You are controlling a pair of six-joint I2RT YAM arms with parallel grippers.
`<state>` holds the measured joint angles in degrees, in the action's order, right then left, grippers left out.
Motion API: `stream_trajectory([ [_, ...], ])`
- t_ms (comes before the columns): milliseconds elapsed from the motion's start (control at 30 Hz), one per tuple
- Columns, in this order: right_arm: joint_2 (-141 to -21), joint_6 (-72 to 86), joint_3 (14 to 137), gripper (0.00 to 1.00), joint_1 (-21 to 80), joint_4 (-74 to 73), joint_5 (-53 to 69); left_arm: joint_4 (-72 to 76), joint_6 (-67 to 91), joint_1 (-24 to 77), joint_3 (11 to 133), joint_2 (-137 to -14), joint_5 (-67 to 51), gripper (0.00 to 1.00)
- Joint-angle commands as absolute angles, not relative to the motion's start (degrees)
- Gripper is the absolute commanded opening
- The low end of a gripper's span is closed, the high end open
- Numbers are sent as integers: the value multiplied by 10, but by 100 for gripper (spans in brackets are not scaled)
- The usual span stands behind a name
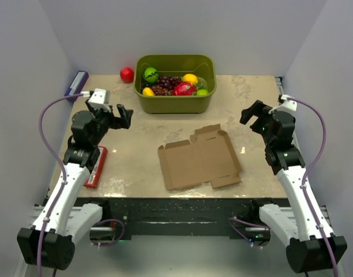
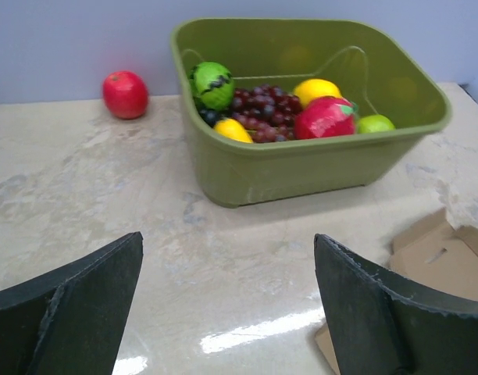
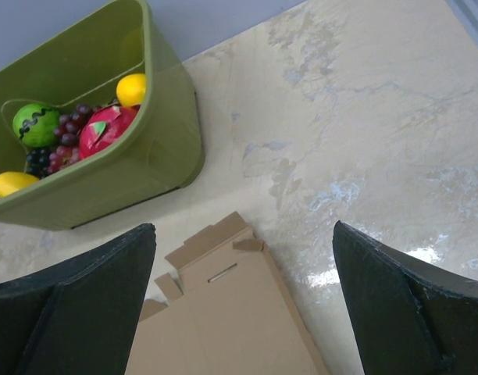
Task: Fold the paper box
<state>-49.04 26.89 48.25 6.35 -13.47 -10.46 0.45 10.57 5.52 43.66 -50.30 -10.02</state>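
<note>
Table (image 1: 257,98): pale, marbled top, walled on the left, far and right sides. The near edge, where my two arms are bolted, is the only open one.
Tub (image 1: 175,104): olive green, full of fruit, at the middle of the far edge. Bare top lies on both sides of it and in front.
Box (image 1: 199,157): lies flat and unfolded a little right of centre, turned slightly. Its near edge is close to the table's front edge, and its far flaps and tabs point toward the tub, well apart from it. A strip of bare top runs along each of its sides.
My left gripper (image 1: 123,115): jaws spread wide, grasping nothing. It hovers over the left side facing the tub, with bare top between it and the box's left edge.
My right gripper (image 1: 252,112): jaws spread wide, empty. It hovers over the right side, and its wrist view looks down on the box's far flaps.
Pack (image 1: 96,166): red and slim, lying along the left edge near the front, beside my left arm.
Blue thing (image 1: 77,83): at the far left edge; I cannot tell what it is.
Red fruit (image 1: 127,74): by the far wall, just left of the tub, not touching it.
</note>
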Motion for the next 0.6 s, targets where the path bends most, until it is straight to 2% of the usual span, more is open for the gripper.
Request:
stream_trajectory([
  [0, -520, 272, 540, 98, 62, -194, -37, -55, 60, 162, 528, -544, -44, 93],
  [100, -545, 295, 547, 98, 63, -280, 24, -117, 53, 215, 622, -618, -28, 93],
  [167, -553, 314, 542, 97, 63, -314, 39, -115, 63, 225, 651, -638, -78, 94],
  [300, -554, 352, 525, 97, 62, -381, 19, -9, 83, 225, 574, -647, -148, 95],
  [467, -570, 389, 489, 98, 62, -440, 8, -11, 87, 227, 514, -637, -148, 96],
  [567, -612, 406, 476, 98, 62, -448, 5, -22, 68, 226, 519, -626, -131, 96],
])
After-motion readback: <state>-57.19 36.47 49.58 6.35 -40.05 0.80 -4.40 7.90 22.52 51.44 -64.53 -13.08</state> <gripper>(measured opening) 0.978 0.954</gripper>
